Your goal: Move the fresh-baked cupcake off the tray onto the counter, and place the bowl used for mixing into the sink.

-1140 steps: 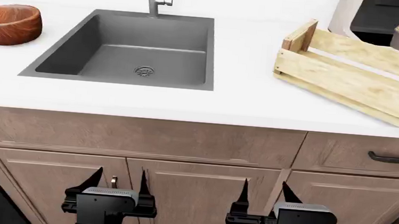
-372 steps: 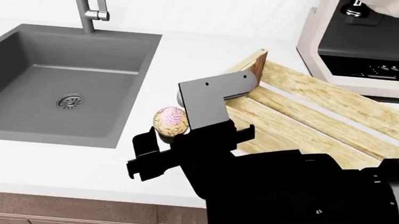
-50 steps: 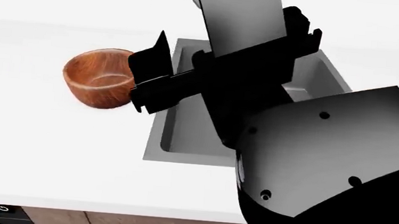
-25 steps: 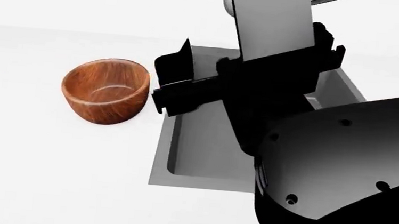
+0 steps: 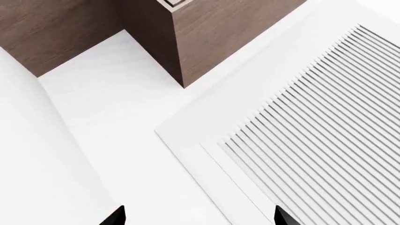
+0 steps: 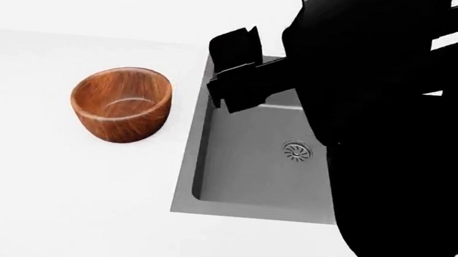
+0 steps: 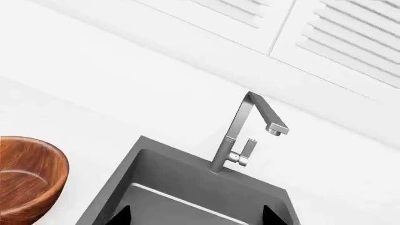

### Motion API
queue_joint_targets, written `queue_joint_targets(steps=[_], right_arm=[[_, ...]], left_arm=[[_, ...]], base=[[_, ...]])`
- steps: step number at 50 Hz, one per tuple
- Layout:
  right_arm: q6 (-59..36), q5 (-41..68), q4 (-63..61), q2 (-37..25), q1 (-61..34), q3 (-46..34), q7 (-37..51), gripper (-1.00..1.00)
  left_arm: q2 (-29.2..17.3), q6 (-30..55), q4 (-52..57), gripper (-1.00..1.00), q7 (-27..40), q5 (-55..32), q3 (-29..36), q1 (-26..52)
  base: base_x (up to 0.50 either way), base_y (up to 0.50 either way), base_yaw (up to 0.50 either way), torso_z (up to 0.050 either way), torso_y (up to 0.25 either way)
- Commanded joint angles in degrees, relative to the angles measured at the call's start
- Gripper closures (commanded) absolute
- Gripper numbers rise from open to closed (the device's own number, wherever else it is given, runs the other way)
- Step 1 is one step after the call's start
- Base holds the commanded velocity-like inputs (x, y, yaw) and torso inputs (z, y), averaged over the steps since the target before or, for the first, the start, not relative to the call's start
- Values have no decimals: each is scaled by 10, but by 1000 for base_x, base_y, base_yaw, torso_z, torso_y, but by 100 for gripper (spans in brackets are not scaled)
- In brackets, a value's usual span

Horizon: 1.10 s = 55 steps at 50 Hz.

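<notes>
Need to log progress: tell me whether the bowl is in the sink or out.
Out. The bowl sits upright on the counter, beside the sink, apart from its edge.

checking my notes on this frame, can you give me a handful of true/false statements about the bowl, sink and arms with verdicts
1. The bowl stands upright on the counter. True.
2. The bowl already lies inside the sink. False: it sits on the counter beside the sink, to the basin's left in the head view.
3. The right gripper holds the bowl. False: it hangs over the sink's left side, apart from the bowl, with nothing between its fingers.
4. The sink's drain is visible and the basin around it looks bare. True.
5. The faucet stands at the sink's back edge. True.
6. The cupcake rests next to the bowl. False: no cupcake shows in any current view.
</notes>
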<state>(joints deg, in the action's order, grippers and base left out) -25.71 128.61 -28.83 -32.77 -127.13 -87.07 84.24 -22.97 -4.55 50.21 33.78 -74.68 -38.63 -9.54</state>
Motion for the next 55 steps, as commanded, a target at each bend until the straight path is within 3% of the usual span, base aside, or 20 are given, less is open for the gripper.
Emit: queue_joint_targets(steps=[1,21,36,55], right_arm=[[-34,61,37,-3,-15,-11,-2,-100],[-35,46,78,30,7,-6,-47,-100],[-58,70,104,65,-17,3,-49,-100],[-76,70,156,116,-12,12,-73,-100]], left_arm=[[-2,-1,2,-100,3,-1,-1,-1],[-2,-1,0,-100,0,0,1,-2],[2,-5,-1,-100,-4,0,1,-5],[2,-7,-3,-100,-4,1,2,-3]], base=[[0,0,0,0,0],[15,0,0,0,0],[396,-19,0,0,1],[2,0,0,0,0]])
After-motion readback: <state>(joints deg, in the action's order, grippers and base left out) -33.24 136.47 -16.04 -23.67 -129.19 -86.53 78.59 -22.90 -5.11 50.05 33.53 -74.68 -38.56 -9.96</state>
